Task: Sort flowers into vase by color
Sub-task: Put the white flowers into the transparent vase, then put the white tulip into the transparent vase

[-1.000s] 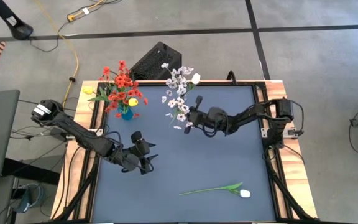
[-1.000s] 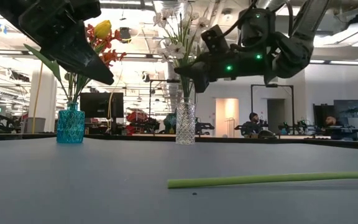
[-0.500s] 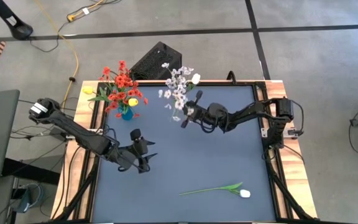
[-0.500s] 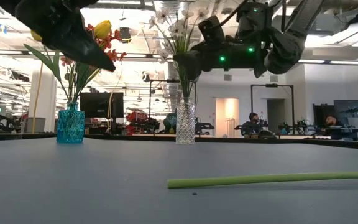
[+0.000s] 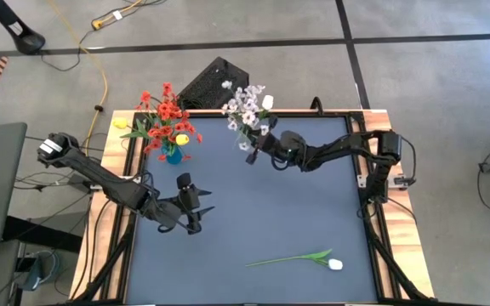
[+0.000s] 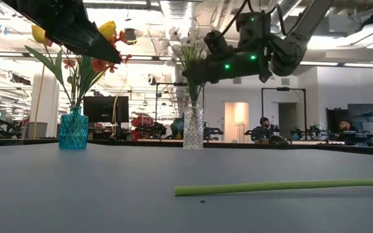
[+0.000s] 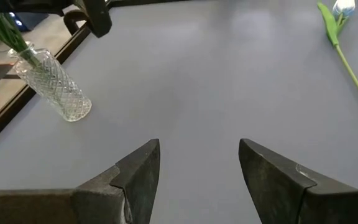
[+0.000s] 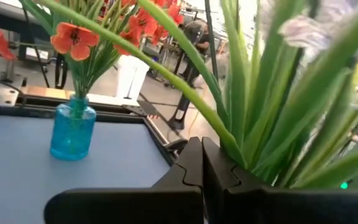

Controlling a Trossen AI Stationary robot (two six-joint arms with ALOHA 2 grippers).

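My right gripper [image 5: 259, 144] [image 6: 196, 71] is shut on nothing, beside a spray of small white blossoms [image 5: 245, 106] above the clear glass vase [image 6: 193, 127] [image 7: 55, 90] near the table's far edge. A white tulip bud [image 5: 268, 102] stands among those blossoms. The blue vase [image 5: 173, 155] [image 6: 74, 129] [image 8: 72, 132] holds red blossoms [image 5: 167, 112] and yellow tulip buds [image 5: 181, 138]. Another white tulip [image 5: 334, 264] lies flat on the table near its near edge, with its stem [image 6: 277, 186] pointing toward the table's left. My left gripper [image 5: 194, 208] [image 7: 199, 163] hovers open over the table's left middle. My right gripper presses against the green stems of the white spray [image 8: 229, 146] with its two shut fingers [image 8: 191, 163], below the blossoms. The fingers come in about level from the table's right and lie across the stems. The stems stand nearly upright and run down toward the clear vase's mouth [image 6: 193, 103].
The two vases stand close together along the far edge. A black box [image 5: 211, 82] sits on the floor just beyond the table. Bare dark table surface [image 5: 296, 212] lies between the vases and the tulip on the table. In the low view, people [image 6: 264, 124] sit far behind the table.
My right gripper has pushed the white spray toward the far edge and slightly left, bringing it from a slant to nearly upright in the clear vase. My left gripper has risen a little and stayed open. The tulip on the table has not moved.
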